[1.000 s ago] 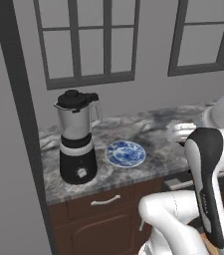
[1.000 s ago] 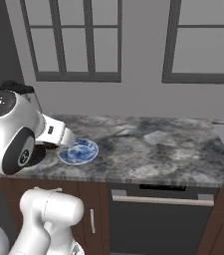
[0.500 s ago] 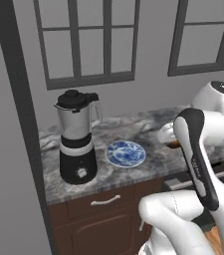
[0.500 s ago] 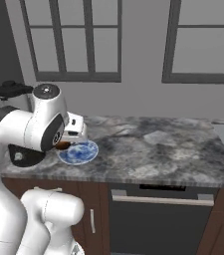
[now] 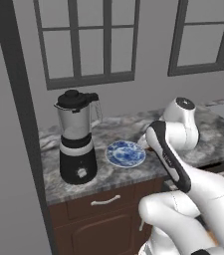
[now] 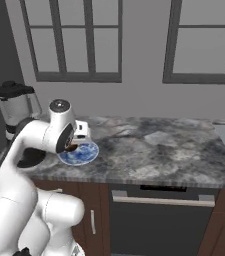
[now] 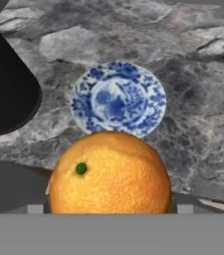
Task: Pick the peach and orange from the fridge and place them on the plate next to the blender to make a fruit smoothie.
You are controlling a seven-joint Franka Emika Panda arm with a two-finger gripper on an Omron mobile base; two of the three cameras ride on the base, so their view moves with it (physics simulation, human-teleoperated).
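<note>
**Orange held above the near edge of the plate**

In the hand view the orange (image 7: 110, 172) is seen large at the bottom centre, clenched in the claw (image 7: 108, 209), whose tips are hidden behind the fruit. A small green stem spot is turned toward the camera. Just beyond the fruit, in the middle of the frame, the blue-patterned plate (image 7: 117, 98) lies flat on the marbled grey surface (image 7: 198, 89); its near rim is covered by the top of the orange, and its face is bare. At the left edge of the same frame the black base of the blender (image 7: 4, 89) stands near the plate but apart from it, with a strip of stone between them.

In the left base view the blender (image 5: 77, 137) stands at the left of the frame, the plate (image 5: 126, 153) at centre just beside it, and the arm's white wrist is hung over the plate's right rim. Open stone is left to the right of the plate and behind it toward the wall under the window.

In the right base view the plate (image 6: 79, 153) is seen at the left, partly covered by the wrist, with a small dark-orange patch of the fruit (image 6: 70, 148) at its far-left rim. A broad stretch of surface (image 6: 154, 150) runs free to the right.
</note>
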